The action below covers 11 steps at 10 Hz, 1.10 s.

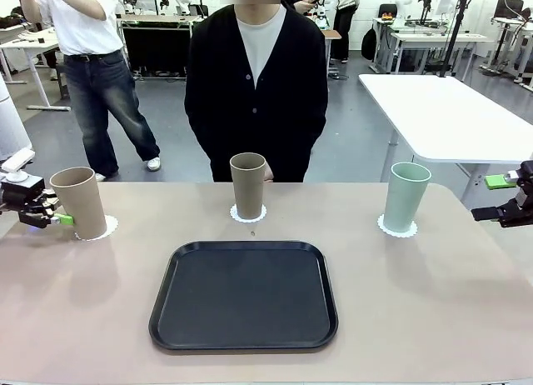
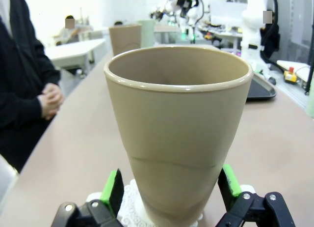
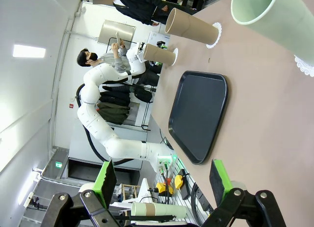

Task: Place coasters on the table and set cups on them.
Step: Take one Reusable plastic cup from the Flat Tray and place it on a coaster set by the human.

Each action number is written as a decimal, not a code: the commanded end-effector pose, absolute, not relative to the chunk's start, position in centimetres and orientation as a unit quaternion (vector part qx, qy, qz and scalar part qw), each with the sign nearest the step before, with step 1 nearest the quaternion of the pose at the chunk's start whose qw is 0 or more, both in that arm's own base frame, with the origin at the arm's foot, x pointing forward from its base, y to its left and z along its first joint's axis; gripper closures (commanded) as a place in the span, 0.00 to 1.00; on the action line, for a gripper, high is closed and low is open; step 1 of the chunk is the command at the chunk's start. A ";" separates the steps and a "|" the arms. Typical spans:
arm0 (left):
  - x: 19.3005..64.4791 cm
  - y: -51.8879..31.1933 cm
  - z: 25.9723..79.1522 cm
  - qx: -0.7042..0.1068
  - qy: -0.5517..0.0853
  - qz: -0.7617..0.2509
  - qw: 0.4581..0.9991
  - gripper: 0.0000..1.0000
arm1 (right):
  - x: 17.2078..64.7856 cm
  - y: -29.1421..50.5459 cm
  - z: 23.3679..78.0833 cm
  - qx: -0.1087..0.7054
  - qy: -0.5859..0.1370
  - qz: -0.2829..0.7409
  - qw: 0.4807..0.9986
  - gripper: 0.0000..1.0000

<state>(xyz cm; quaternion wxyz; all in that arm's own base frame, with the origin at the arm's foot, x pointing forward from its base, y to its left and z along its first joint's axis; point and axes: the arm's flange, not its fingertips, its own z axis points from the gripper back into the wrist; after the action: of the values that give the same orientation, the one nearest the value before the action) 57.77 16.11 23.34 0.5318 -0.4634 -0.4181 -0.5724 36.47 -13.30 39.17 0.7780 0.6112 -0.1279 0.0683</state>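
Three cups stood upright on the beige worktop point(image 1: 92, 310), each on its own white lacy coaster: a tan cup point(image 1: 80, 202) at my left on the left coaster point(image 1: 107, 227), a second tan cup point(image 1: 248, 185) at the far middle on the middle coaster point(image 1: 248, 214), and a mint cup point(image 1: 405, 196) toward my right on the right coaster point(image 1: 398, 227). The three were well apart in a loose row along the far half of the worktop. My left tool point(image 1: 50, 218) sat at the base of the left tan cup, its green fingers point(image 2: 112, 188) flanking the cup's lower wall on both sides; in the left wrist view, narrow gaps showed between pads and wall, so I took the left tool as released rather than grasping. My right tool point(image 1: 505, 203) hung near the worktop's right edge, apart from the mint cup, with its jaws spread wide and nothing between them. A black tray point(image 1: 244, 295) lay flat on the near middle of the worktop. A person in a dark cardigan point(image 1: 256, 77) stood at the far side, behind the middle cup.
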 end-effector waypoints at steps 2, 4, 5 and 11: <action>58.5 17.1 23.7 -0.461 -0.408 -0.573 0.541 0.00 | 36.6 -13.2 39.2 0.610 -0.128 0.069 0.779 0.00; 58.5 17.2 23.7 -0.460 -0.407 -0.572 0.544 0.00 | 36.6 -13.2 39.2 0.610 -0.128 0.069 0.779 0.00; 58.5 17.4 23.7 -0.459 -0.406 -0.572 0.545 0.00 | 36.6 -13.2 39.2 0.610 -0.128 0.069 0.779 0.00; 58.2 17.8 23.0 -0.455 -0.385 -0.578 0.557 0.00 | 36.6 -13.2 39.2 0.610 -0.128 0.069 0.779 0.00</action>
<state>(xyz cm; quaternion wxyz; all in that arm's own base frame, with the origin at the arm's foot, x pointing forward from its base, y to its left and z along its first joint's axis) 57.88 17.53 23.03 0.5524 -0.4556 -0.4012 -0.5712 36.47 -13.30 39.17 0.7780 0.6112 -0.1279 0.0683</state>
